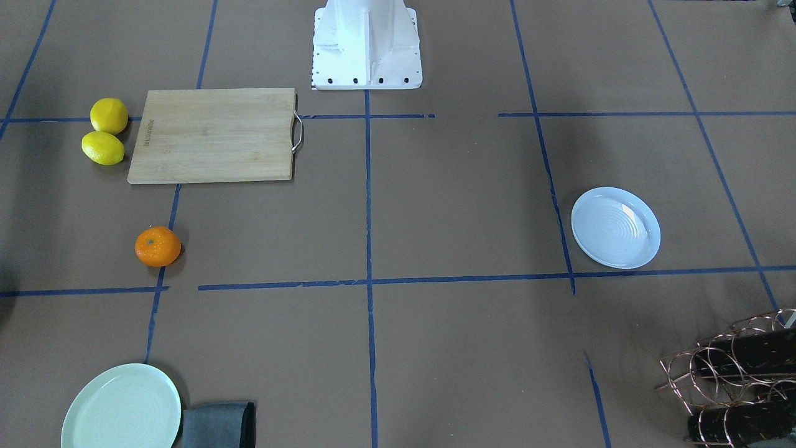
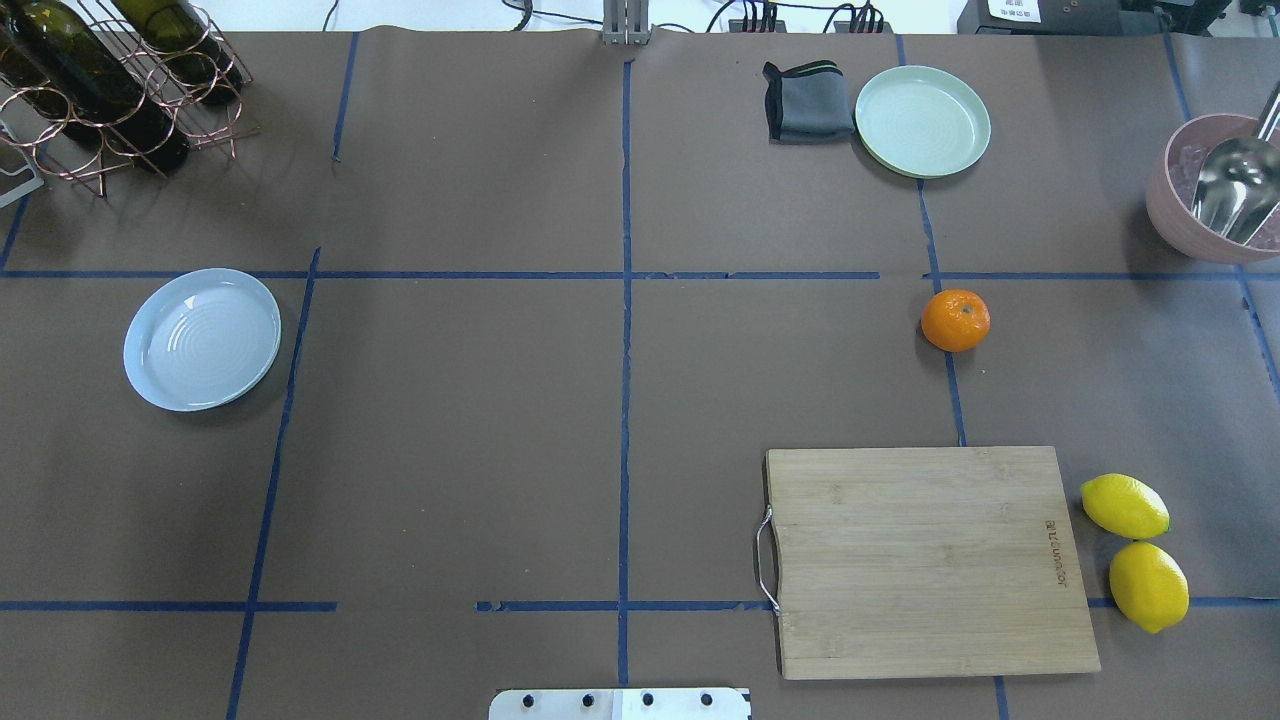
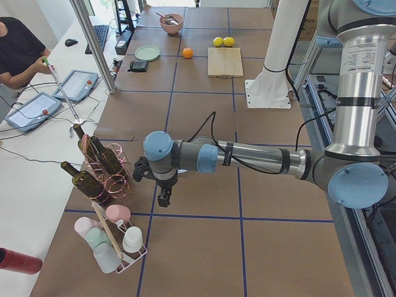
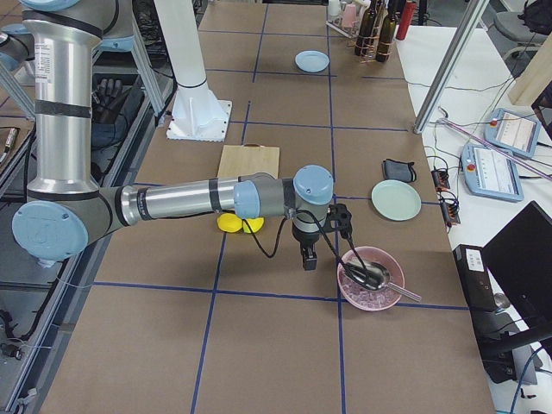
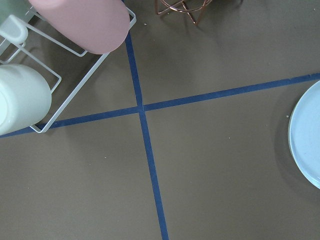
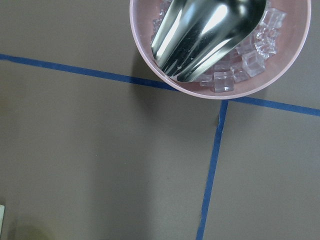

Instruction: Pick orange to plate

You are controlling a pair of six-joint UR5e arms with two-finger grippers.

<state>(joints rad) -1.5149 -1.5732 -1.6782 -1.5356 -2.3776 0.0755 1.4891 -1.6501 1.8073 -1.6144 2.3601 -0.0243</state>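
The orange lies alone on the brown table on my right side, between the mint plate and the cutting board; the front view shows the orange too. The white plate sits far across on my left side, and its rim shows at the left wrist view's right edge. My left gripper hangs pointing down near the bottle rack. My right gripper hangs beside the pink bowl, well away from the orange. Both show only in the side views, so I cannot tell whether they are open or shut.
A wooden cutting board lies near my base with two lemons beside it. A mint-green plate and grey cloth sit at the far edge. A pink bowl holds ice and a scoop. A wine rack stands far left, a cup rack beyond.
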